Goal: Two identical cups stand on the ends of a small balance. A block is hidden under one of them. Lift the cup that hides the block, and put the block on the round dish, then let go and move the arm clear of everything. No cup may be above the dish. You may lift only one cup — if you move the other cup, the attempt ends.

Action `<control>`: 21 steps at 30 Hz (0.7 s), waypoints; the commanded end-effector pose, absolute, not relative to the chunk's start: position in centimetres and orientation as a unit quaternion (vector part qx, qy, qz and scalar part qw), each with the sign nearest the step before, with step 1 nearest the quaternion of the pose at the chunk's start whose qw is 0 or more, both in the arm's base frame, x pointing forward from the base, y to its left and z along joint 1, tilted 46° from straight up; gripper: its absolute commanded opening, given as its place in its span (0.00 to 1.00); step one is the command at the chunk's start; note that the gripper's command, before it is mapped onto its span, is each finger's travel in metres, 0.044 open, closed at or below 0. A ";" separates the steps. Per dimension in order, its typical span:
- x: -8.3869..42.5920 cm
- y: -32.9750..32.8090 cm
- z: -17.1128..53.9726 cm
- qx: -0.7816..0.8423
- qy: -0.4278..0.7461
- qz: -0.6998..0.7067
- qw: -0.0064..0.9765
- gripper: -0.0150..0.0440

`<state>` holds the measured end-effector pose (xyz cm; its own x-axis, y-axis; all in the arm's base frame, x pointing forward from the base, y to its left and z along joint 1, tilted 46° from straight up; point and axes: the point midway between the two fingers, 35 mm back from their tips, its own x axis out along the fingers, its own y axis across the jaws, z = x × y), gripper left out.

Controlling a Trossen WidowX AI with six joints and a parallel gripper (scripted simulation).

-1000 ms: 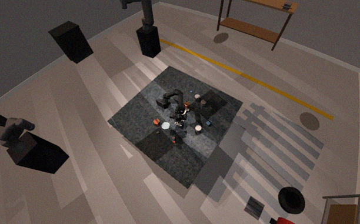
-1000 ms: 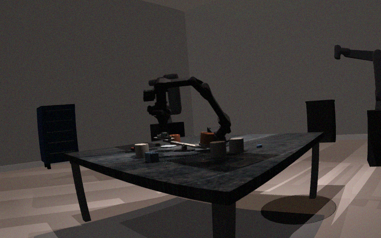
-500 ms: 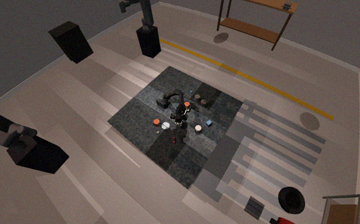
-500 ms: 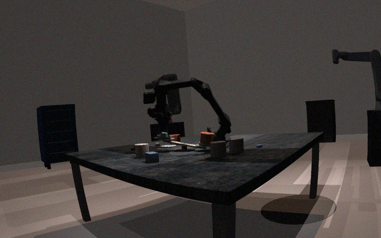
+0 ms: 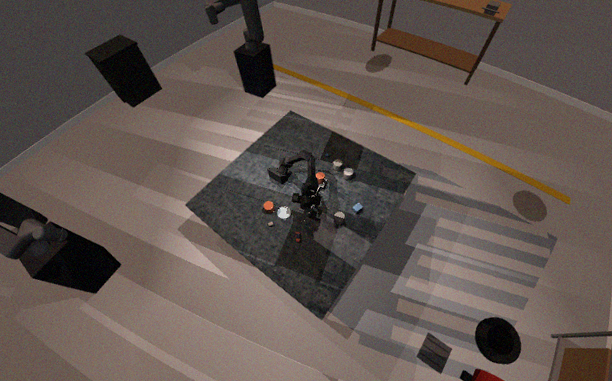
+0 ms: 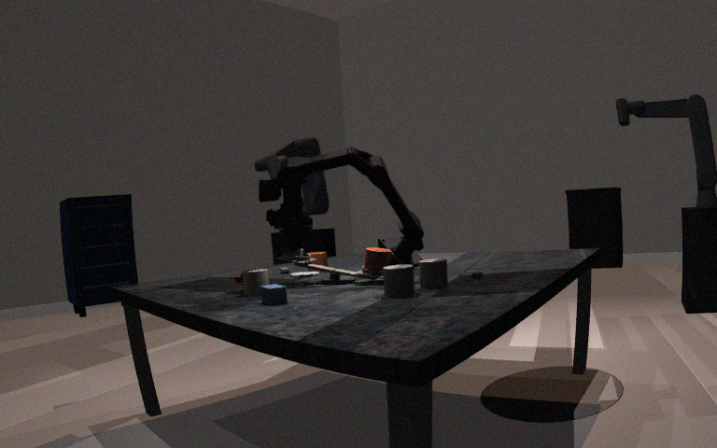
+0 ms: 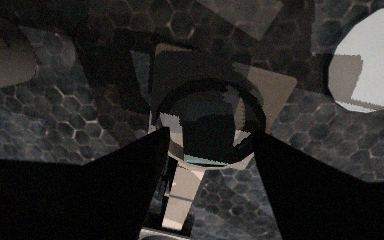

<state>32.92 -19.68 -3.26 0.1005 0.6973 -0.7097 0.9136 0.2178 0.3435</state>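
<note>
One orange cup [image 5: 268,206] [image 6: 317,258] stands on the table beside the round white dish [image 5: 282,213] [image 6: 304,273] [image 7: 370,50], not above it. The other orange cup [image 5: 320,176] [image 6: 377,259] stands on the far end of the balance [image 6: 332,270] [image 7: 182,197]. The near end is a square pan with a round rim [image 7: 275,85] and no cup on it. Inside the rim it is dark; a thin green strip [image 7: 205,160], seemingly the block, shows at the lower edge. My gripper [image 7: 210,135] [image 6: 300,246] is open, low over this pan, its fingertips on either side of the rim in the wrist view.
A grey cylinder [image 5: 339,217] [image 6: 255,281] [image 7: 15,60] and a blue cube [image 5: 358,207] [image 6: 274,294] stand beyond the near pan. Two more grey cylinders [image 5: 348,172] [image 6: 398,281] stand near the far cup. A small tan piece [image 5: 270,224] and a red piece [image 5: 298,236] lie near the dish.
</note>
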 end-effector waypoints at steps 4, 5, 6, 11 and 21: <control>33.1 -18.7 -3.9 0.614 0.657 -0.127 0.419 0.69; 33.1 -18.6 -4.0 0.614 0.657 -0.127 0.419 0.69; 33.1 -18.6 -4.1 0.614 0.657 -0.127 0.419 0.69; 33.1 -18.6 -4.1 0.614 0.657 -0.127 0.419 0.52; 33.1 -18.6 -4.0 0.614 0.656 -0.127 0.419 0.34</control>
<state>33.02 -18.59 -4.11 0.1002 0.6991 -0.7079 0.9130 0.2181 0.3446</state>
